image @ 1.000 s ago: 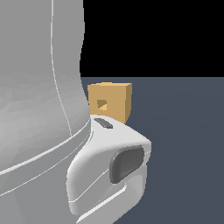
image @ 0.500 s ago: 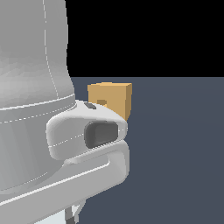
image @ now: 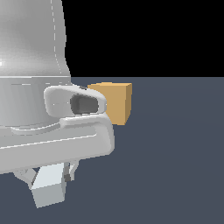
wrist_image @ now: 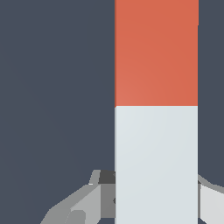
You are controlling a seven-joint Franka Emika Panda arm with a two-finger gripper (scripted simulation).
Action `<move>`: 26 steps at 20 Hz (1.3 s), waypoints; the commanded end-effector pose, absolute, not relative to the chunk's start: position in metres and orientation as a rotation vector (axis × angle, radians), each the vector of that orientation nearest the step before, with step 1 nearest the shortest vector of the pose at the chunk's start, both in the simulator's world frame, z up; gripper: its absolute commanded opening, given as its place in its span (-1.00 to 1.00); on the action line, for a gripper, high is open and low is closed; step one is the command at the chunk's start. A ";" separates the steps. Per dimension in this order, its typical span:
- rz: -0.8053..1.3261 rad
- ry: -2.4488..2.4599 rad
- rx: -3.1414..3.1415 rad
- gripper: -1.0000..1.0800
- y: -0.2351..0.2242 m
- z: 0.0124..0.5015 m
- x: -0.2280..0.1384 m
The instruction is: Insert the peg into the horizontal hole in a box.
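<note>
Closest to the wrist camera, the peg [wrist_image: 156, 109] fills much of the frame as a long square bar, its pale grey-white half nearer the lens and its orange-red half running on beyond, over the dark grey-blue floor [wrist_image: 52, 87]. Grey parts of the gripper [wrist_image: 156, 205] show on both sides of the pale half, right against its edges, so the fingers [wrist_image: 83, 203] look closed on the bar; the contact faces themselves are hidden behind it.

Only the exterior view shows the box [image: 114, 103], a tan cube resting on the floor farther back, partly covered by the bulky white arm [image: 48, 109] on that view's left. Its hole is not visible there. Low in that view, a pale block end [image: 49, 187] sticks out below the arm between thin grey finger parts, well apart from the box. The orange-red half does not appear in this view.
</note>
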State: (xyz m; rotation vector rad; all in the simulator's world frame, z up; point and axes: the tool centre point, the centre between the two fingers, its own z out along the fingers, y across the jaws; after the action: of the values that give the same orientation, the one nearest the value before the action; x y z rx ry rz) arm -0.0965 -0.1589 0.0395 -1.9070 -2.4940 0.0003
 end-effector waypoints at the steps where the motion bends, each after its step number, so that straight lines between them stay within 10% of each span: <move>1: -0.001 -2.448 -1.969 -1.00 -0.145 0.044 -0.100; 26: -0.001 -1.987 -2.433 -1.00 -0.014 0.073 -0.097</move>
State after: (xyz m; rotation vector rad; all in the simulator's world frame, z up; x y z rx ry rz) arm -0.0994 -0.0208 0.0703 -2.4086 -2.0148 0.0012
